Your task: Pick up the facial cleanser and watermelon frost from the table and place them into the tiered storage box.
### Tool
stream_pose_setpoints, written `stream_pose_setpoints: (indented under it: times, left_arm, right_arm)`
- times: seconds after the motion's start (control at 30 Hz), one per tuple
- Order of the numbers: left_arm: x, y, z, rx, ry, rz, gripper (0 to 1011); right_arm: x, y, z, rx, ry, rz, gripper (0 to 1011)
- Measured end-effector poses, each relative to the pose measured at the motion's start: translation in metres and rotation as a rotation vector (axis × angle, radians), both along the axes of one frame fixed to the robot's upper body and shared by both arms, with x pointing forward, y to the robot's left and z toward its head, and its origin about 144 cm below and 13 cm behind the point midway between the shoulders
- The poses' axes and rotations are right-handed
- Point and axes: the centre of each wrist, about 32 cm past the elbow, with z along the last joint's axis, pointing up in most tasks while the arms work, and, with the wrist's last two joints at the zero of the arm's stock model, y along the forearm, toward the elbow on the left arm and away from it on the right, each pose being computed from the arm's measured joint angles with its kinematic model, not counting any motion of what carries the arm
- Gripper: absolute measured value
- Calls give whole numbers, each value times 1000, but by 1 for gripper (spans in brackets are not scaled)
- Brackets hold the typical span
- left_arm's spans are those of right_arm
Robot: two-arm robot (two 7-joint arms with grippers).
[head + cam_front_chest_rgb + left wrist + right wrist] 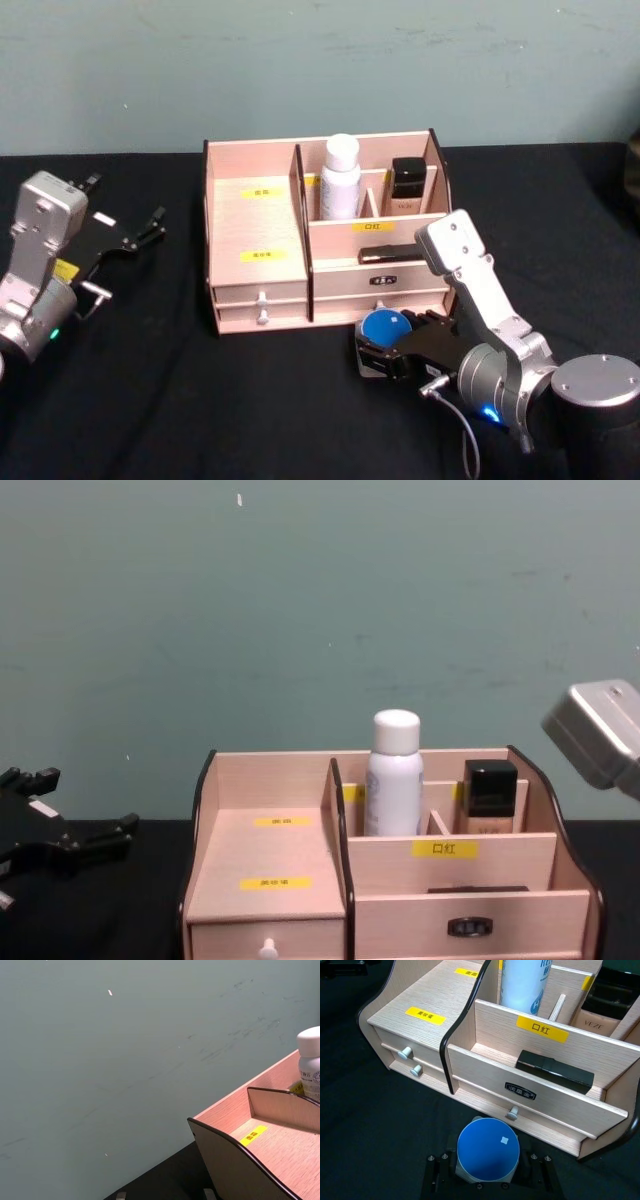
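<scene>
The tiered storage box (pixel 255 215) stands mid-table, with pale wood and yellow labels. A white bottle (pixel 341 177) with blue print, which I take for the facial cleanser, stands upright in a rear compartment (pixel 394 772). Just in front of the box's right drawers, my right gripper (pixel 372 352) is shut on a small round container with a blue top (pixel 385 327), which I take for the watermelon frost (pixel 488 1149). My left gripper (pixel 125 205) hangs open and holds nothing, left of the box (pixel 270 850).
A dark-capped bottle (pixel 407 184) stands in the rear right compartment and a black stick (pixel 554 1071) lies in the middle tier. Black cloth covers the table (pixel 150 400). A grey-green wall (pixel 300 610) rises close behind the box.
</scene>
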Motion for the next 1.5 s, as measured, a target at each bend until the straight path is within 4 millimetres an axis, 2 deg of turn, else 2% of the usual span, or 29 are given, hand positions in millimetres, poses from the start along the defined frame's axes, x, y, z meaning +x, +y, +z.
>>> stream_pose_setpoints:
  times: [0.5,0.73,1.13,1.27,1.5]
  left_arm:
    - [0,0,0,0,0,0,1001]
    - [0,0,0,0,0,0,1001]
    - [0,0,0,0,0,0,1001]
    - [0,0,0,0,0,0,1001]
    - [0,0,0,0,0,0,1001]
  right_arm:
    - [0,-2,0,15,-1,13,728]
    - [-3,-4,9,38,-20,42,728]
    - [-8,9,47,59,-94,158,728]
    - [-1,18,60,62,-136,197,726]
    - [18,34,71,62,-181,236,728]
